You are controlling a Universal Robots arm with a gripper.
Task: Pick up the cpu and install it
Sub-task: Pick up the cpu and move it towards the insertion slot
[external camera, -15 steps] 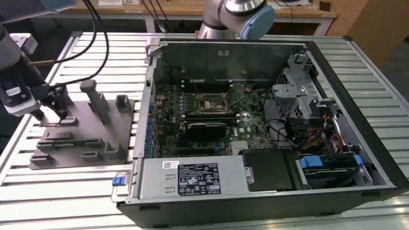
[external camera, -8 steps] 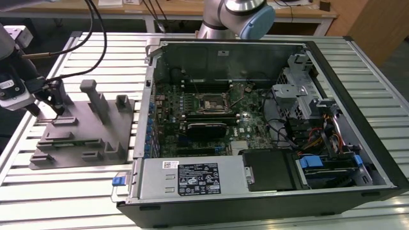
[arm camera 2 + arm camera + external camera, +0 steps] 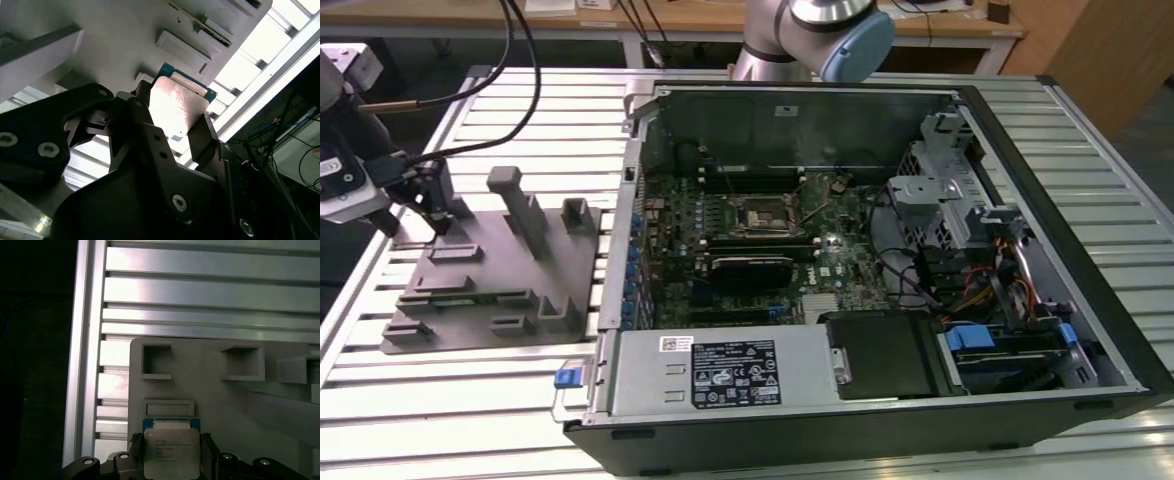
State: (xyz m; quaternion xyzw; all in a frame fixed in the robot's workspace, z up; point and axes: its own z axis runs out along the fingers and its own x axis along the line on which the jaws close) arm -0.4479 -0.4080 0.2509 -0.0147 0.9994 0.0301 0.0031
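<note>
Silvery lid: you see the cpu (image 3: 171, 452) lying flat, its metal top turned toward both wrist cameras and its green rim showing on the side farthest from the gripper.
Long axis: near-square; you cannot tell a longer side.
Gripper: the gripper (image 3: 416, 222) pinches the cpu by two opposite edges, one finger (image 3: 136, 460) on each.
Position: over a corner of the grey fixture (image 3: 494, 270), at the exterior view's left on the slatted table (image 3: 454, 400). You cannot tell whether cpu and fixture touch.
Case: the open computer case (image 3: 1107, 300) holds the motherboard (image 3: 847, 265), with the silvery metal-framed socket (image 3: 761, 213) on it.
</note>
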